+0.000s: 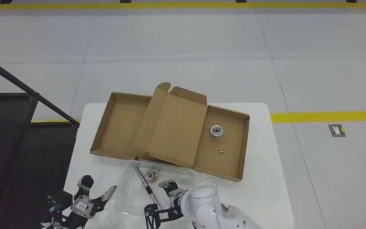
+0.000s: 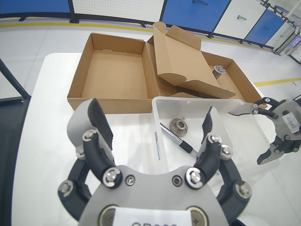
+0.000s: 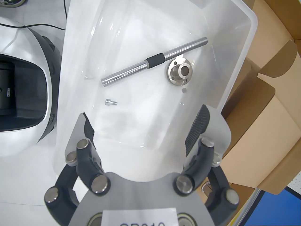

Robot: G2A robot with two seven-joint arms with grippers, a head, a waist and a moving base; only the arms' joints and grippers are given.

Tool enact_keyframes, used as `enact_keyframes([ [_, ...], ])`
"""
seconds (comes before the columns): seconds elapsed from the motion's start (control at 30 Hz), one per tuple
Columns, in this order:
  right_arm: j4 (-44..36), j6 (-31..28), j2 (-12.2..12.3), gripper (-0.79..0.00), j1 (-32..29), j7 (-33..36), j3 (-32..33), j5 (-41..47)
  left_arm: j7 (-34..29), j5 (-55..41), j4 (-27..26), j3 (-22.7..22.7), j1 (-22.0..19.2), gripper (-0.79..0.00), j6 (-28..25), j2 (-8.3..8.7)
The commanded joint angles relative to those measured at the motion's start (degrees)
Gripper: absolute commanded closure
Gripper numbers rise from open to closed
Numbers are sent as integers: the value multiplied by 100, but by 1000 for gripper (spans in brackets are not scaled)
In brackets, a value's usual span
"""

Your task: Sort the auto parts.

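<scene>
A clear plastic bin (image 3: 252,19) stands on the table in front of the cardboard box (image 1: 114,129). In the bin lie a steel rod with a black sleeve (image 3: 155,61), a round metal flange (image 3: 180,71), a small bolt (image 3: 110,102) and a tiny screw (image 3: 184,90). The rod (image 2: 178,141) and flange (image 2: 178,125) also lie beyond my left gripper (image 2: 154,123), which is open over the table to the left of the bin. My right gripper (image 3: 143,123) hangs open above the bin's near end, nothing between its fingers. A gear-like part (image 1: 214,131) and a small bolt (image 1: 221,151) lie in the box's right compartment.
The box's left compartment (image 2: 112,71) is bare, and raised flaps (image 1: 171,123) lean over its middle. A black frame (image 1: 23,149) stands off the table's left side. Bare white tabletop (image 1: 269,189) lies to the right of the bin.
</scene>
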Motion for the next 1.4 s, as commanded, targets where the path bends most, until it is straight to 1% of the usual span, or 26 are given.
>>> enact_keyframes([
  [0.0,-9,87,9,-785,-77,-87,-18,-103,0,0,0,0,0,-785,0,0],
  [0.03,-1,97,9,-690,-105,-85,-49,-165,0,0,0,0,0,-785,0,0],
  [0.07,30,113,4,-468,-124,-49,-72,-194,0,0,0,0,0,-785,0,0],
  [0.1,77,130,-7,-391,-136,5,-91,-185,0,0,0,0,0,-785,0,0],
  [0.23,356,290,-103,-382,-98,390,-184,-7,0,0,0,0,0,-785,0,0],
  [0.4,798,439,-281,-372,105,815,-352,330,0,0,0,0,0,-785,0,0],
  [0.53,1157,496,-421,-360,288,911,-487,557,0,0,0,0,0,-785,0,0],
  [0.67,1527,401,-564,-363,470,1078,-646,821,0,0,0,0,0,-785,0,0],
  [0.83,1924,444,-752,-363,652,1206,-839,1085,0,0,0,0,0,-785,0,0],
  [1.17,2559,491,-1018,-336,934,1163,-1032,1308,0,0,0,0,0,-785,0,0],
  [1.23,2663,498,-1055,-299,971,1143,-1047,1334,0,0,0,0,0,-785,0,0],
  [1.27,2707,505,-1072,-292,989,1127,-1048,1351,0,0,0,0,0,-785,0,0],
  [1.33,2777,487,-1102,-222,1022,1082,-1057,1364,0,0,0,0,0,-785,0,0],
  [1.37,2809,482,-1114,-203,1035,1064,-1062,1365,0,0,0,0,0,-785,0,0],
])
